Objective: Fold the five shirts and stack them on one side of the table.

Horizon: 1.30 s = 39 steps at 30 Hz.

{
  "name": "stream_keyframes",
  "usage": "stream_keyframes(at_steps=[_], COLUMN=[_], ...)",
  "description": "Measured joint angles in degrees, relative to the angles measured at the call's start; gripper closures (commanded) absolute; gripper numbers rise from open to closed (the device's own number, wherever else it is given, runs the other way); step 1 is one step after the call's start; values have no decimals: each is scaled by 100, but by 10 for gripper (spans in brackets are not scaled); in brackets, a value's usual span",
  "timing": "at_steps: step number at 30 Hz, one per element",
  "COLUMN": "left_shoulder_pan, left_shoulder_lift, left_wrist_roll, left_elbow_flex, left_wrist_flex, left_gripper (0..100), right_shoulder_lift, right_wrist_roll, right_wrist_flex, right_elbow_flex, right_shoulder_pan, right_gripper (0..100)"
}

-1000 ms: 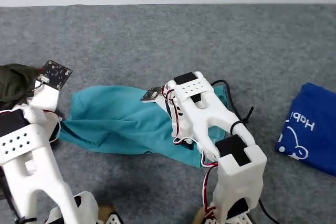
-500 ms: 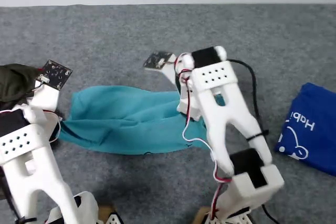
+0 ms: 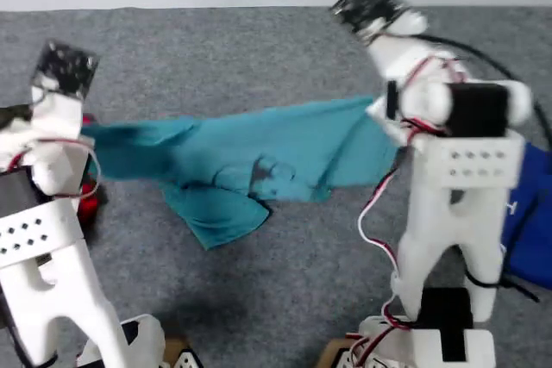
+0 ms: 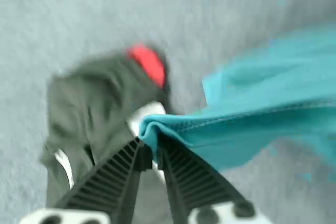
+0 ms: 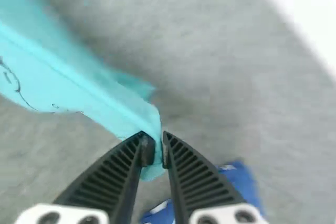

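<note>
Teal shirt [image 3: 259,161] is stretched sideways across the middle of the grey desk [image 3: 259,58], with one end pinched in each hand and a loose flap extending toward the arm bases. Left hand [image 4: 150,151] is closed on a hemmed edge of the teal shirt, over a crumpled dark green shirt [image 4: 84,108] that lies at the left side of the desk; right hand [image 5: 153,148] is closed on the opposite end of the teal shirt. Blue shirt [image 3: 528,213] lies at the right side of the desk, partly hidden behind the right arm.
</note>
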Motion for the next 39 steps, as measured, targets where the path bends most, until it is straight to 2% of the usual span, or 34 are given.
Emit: stream_keyframes(at_steps=[5,8,12,17,27,33,36,39], left_shoulder_pan=[809,1187,1354,1398,1363,1336,1327,1327], left_shoulder_lift=[0,0,0,-9,62,9,9,9], left_wrist_roll=[659,826,879,879,853,316,44,-105], left_elbow_flex=[-1231,-1785,-2479,-3569,-5512,-6593,-6690,-6259], left_wrist_flex=[-62,-510,-1248,-1538,-1547,-1055,-800,-800], left_gripper=[995,995,996,996,996,996,996,996], right_shoulder_lift=[-9,-26,-79,-114,-404,-1160,-1284,-1257], right_wrist_roll=[0,0,0,0,0,167,343,387], right_wrist_flex=[9,9,9,9,9,9,9,9], right_elbow_flex=[-1116,-1741,-2444,-3200,-4457,-4589,-4264,-3710], right_shoulder_pan=[158,193,448,897,1565,2031,2092,2110], right_gripper=[987,986,986,986,986,986,986,986])
